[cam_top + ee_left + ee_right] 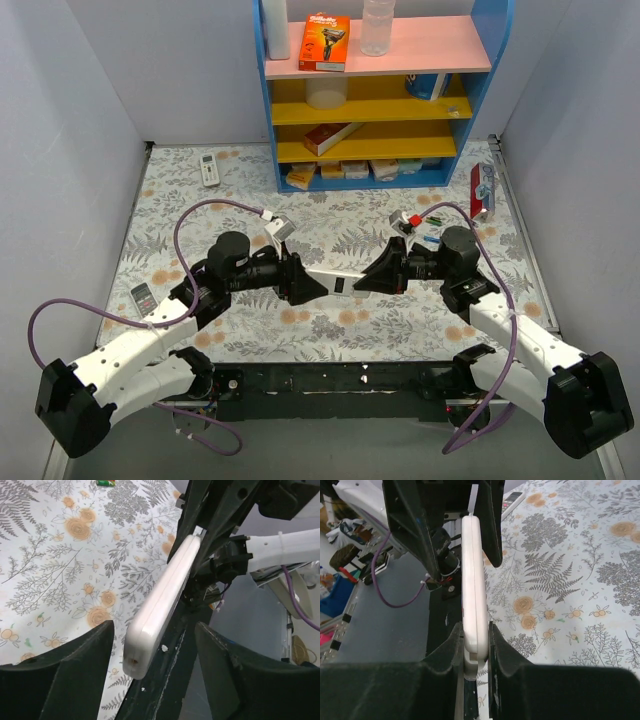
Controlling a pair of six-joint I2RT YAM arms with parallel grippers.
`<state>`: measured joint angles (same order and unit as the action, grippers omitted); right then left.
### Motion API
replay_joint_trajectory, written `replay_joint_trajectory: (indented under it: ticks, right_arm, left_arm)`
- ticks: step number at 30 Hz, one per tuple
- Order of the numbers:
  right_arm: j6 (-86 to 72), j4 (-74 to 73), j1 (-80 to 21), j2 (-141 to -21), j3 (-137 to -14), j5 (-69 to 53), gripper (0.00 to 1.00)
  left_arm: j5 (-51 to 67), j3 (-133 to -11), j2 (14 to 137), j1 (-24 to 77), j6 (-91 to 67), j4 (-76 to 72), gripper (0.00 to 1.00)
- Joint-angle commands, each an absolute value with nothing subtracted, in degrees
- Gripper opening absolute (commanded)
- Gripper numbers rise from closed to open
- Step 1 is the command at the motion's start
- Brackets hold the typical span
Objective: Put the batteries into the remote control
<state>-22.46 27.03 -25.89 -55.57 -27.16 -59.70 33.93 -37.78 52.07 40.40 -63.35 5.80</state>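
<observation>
Noted right gripper pinched on one end of remote control. Noted left gripper spread wide around opposite end, not touching.

A robotics lab test cell, staged like a home: pale partition walls box in a floral-clothed surface, a blue shelf unit holds boxed household goods, and purple cables loop off the white left arm and right arm.
</observation>
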Motion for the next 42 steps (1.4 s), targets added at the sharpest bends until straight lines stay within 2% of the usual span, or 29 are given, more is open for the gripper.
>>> replay_joint_trajectory:
  ticks: [1,2,4,6,14,19,27,35,37,39,40,42]
  right_arm:
    - [-29.95,36.72,-26.63,-55.02,-25.58,-54.23,0.01]
    - [-31.36,39.87,-26.63,-54.76,-24.53,-52.4,0.01]
    - [-36.11,42.79,-26.63,-54.41,-23.39,-50.2,0.01]
    - [-39.36,48.23,-26.63,-54.49,-21.63,-47.64,0.01]
    - [-53.15,64.14,-26.72,-60.1,-17.14,-43.68,0.01]
    - [-58.97,73.9,-27.42,-64.33,-14.59,-42.63,0.01]
    - [-60.46,77.16,-29.53,-69.43,-14.5,-40.52,0.01]
    - [-64.6,85.25,-30.76,-76.98,-13.98,-39.73,0.01]
    - [-64.6,86.48,-31.02,-78.48,-13.8,-39.46,0.01]
    - [-64.6,87.53,-31.11,-81.03,-13.54,-39.2,0.01]
    - [-64.51,88.24,-31.11,-81.91,-13.62,-39.11,0.01]
    - [-64.07,88.85,-31.2,-84.8,-13.71,-39.02,0.01]
  left_arm:
    - [29.01,-34.11,50.1,40.17,-68.37,-3.76,0.76]
    - [27.79,-33.32,49.49,40.25,-69.42,-4.82,0.91]
    - [23.92,-30.42,47.47,40.17,-72.76,-8.69,0.98]
    - [21.98,-28.31,46.59,40.17,-75.31,-11.67,0.98]
    - [16.88,-13.9,47.89,40.25,-92.8,-40.67,0.98]
    - [14.59,-11.69,51.76,40.34,-94.92,-54.3,0.98]
    - [12.57,-11.78,61.07,40.52,-96.15,-64.4,0.94]
    - [9.94,-9.67,73.46,40.78,-100.63,-77.68,0.68]
    - [9.23,-9.58,74.96,40.78,-100.37,-79.71,0.51]
    - [7.74,-9.93,76.55,40.78,-98.79,-78.85,0.41]
    - [7.13,-9.93,76.99,40.78,-98.44,-78.32,0.3]
    - [4.67,-8.97,78.65,40.78,-97.74,-78.92,0.21]
